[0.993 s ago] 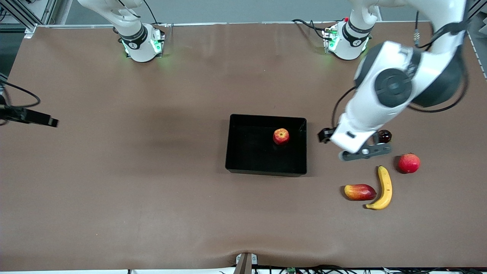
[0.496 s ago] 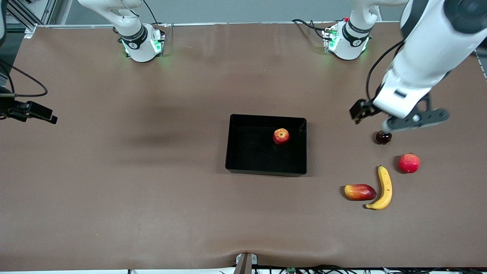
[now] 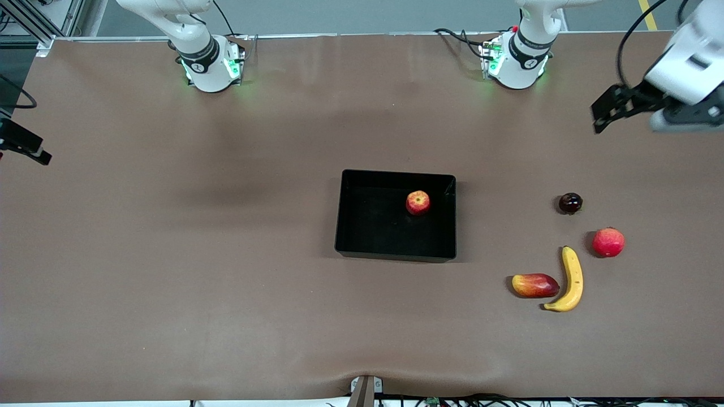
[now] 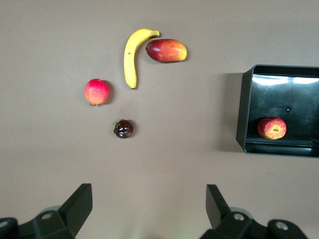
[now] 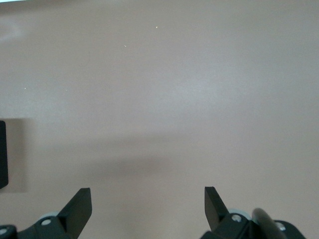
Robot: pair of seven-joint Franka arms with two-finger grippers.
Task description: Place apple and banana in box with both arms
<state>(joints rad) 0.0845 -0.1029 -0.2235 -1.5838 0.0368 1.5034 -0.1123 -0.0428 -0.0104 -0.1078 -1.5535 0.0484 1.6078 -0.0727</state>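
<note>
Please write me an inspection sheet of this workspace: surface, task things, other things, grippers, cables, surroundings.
Surface: brown table, no spills seen.
Task things: apple in the black box; banana on the table, toward the left arm's end.
Clutter: mango-like fruit beside the banana; pinkish-red fruit; small dark fruit.
Grippers: left gripper open, empty, above the table at the left arm's end; right gripper open, empty, over bare table.
Cables: black cables by the left arm's base.
Surroundings: metal framing at a table corner.
</note>
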